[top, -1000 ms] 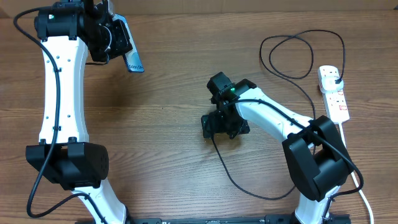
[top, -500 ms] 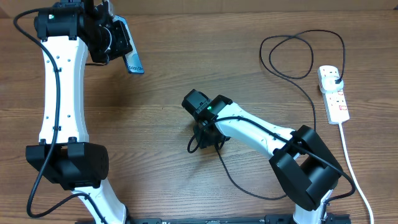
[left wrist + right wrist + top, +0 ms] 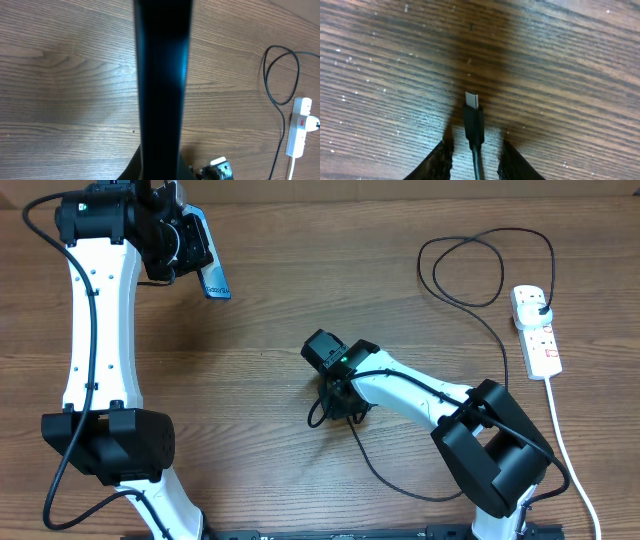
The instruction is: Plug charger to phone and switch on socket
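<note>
The phone [image 3: 212, 278] is held off the table at the far left, and my left gripper [image 3: 190, 242] is shut on it. In the left wrist view the phone [image 3: 161, 75] is a dark upright bar that hides the jaws. The charger [image 3: 470, 270] is a thin black cable that loops near the socket [image 3: 537, 335] and runs down to the table's middle. My right gripper [image 3: 335, 408] sits low over its free end. In the right wrist view the connector [image 3: 473, 122] lies flat between the fingers [image 3: 442, 160], with bare wood on both sides. The right gripper [image 3: 474, 157] is open around it.
The charger's white plug [image 3: 540, 305] sits in the socket's far end, and the thick white cord [image 3: 565, 450] runs to the near right edge. The left wrist view also shows the socket [image 3: 299, 127] and part of the cable loop [image 3: 272, 80].
My right arm moved left and toward me, down to the cable's free end, and its jaws narrowed around the connector. The left arm and the phone have not moved.
</note>
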`<state>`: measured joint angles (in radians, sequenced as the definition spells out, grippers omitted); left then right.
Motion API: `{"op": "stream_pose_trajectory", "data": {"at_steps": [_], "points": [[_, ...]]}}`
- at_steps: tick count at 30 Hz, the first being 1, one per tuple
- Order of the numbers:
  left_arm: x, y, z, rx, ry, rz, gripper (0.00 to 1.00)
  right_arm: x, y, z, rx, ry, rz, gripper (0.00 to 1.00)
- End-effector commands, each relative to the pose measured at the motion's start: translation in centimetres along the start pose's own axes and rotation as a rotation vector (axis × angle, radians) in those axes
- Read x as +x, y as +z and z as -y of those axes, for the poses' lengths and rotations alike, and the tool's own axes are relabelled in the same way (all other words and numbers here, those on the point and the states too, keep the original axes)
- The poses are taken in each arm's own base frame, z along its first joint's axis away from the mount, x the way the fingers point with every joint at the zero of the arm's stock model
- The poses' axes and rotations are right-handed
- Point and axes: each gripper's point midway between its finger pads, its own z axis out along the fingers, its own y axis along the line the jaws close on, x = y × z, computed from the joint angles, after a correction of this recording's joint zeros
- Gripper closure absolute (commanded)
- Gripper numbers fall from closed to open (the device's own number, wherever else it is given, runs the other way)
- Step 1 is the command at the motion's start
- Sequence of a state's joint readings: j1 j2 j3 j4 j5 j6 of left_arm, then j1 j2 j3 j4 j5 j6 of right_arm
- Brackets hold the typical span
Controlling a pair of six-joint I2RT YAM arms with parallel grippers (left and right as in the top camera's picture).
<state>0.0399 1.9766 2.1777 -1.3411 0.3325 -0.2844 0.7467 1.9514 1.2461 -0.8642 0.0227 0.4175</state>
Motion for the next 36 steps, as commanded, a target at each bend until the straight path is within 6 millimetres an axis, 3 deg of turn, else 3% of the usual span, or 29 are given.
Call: {"op": "stream_pose_trajectory", "data": {"at_steps": [1,6,17,25,30,36], "points": [[-0.3,-1.9,1.1,0.03,0.038,0.044,0.96,0.4,0.2,0.3,0.0,0.005,-0.004,0.76],[-0.3,-1.9,1.1,0.03,0.039,0.044,0.96,0.4,0.2,0.3,0.001,0.005,-0.005,0.83],[-0.3,-1.9,1.1,0.03,0.038,0.044,0.96,0.7,0.2,0.2,-0.008,0.008,-0.02,0.88],[-0.2,-1.9,1.4,0.047,0.058,0.04,0.96,0.6,0.2,-0.1,-0.019,0.007,-0.017,0.96],[2.2,-3.6,7.9,0.456,0.394,-0.008,0.96,0.0,-0.1,-1.8,-0.161,0.001,-0.029,0.96],[4.0,-6.5,11.8,0.766,0.531,-0.001,0.96,-0.8,-2.6,-4.5,-0.463,-0.043,-0.05,0.96]]}}
